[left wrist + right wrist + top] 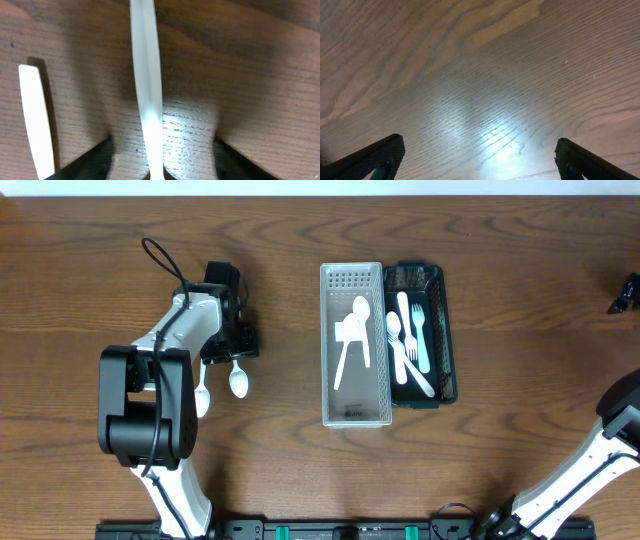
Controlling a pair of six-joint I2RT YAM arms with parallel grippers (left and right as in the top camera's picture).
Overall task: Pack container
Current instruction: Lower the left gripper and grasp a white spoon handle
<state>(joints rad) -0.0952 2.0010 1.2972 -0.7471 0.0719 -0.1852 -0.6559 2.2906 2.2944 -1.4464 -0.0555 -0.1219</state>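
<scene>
The left pincer (236,350) stands spread over the white spoon (238,382). Its jaws flank the handle with bare table (100,260) showing in both gaps, so nothing is pinched yet. From overhead the spoon's long axis runs 12 to 6, with the bowl at 6 o'clock of the pincer. A second spoon (202,396) lies near at 8 o'clock. The clear tray (327,380), holding cutlery, sits at 3 o'clock, with a black tray (450,360) just beside it. The right pincer (477,145), spread and empty, is well apart at 3 o'clock, so the left pincer is plainly the nearer.
</scene>
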